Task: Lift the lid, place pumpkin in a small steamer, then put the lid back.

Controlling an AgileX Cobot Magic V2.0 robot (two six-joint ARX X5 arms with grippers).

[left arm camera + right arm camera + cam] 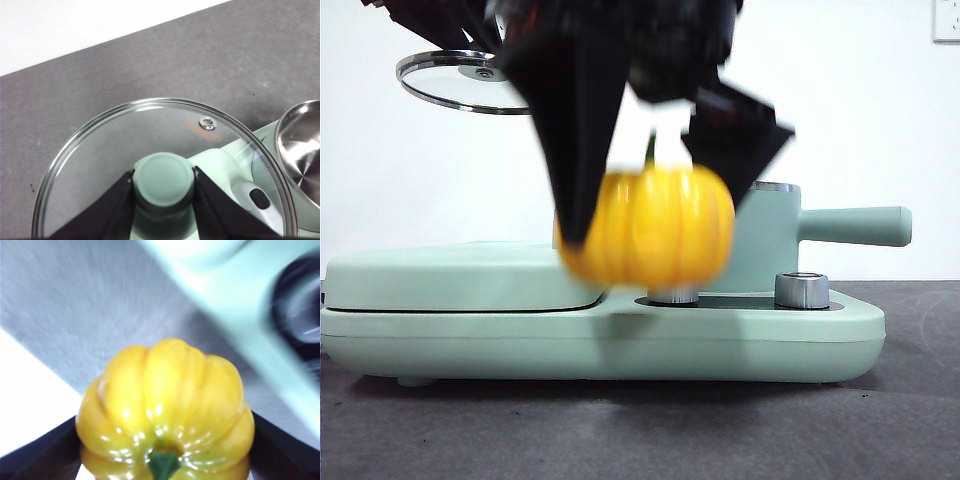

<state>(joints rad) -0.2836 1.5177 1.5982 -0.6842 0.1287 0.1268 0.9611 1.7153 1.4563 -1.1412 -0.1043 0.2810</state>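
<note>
Taking the wide mint-green base with two silver knobs [620, 345] as landmark, we note high over its left end the round clear glass lid with steel rim [460, 80], the left gripper [164, 186] pinching its mint-green knob [164, 182]. Over the base's middle, we see the right gripper [655, 190] clamped on both flanks of the glossy yellow-orange ribbed pumpkin [655, 228], held clear of the base. Toward the right end stands the mint-green cylindrical small steamer with long straight handle [770, 245], uncovered.
</note>
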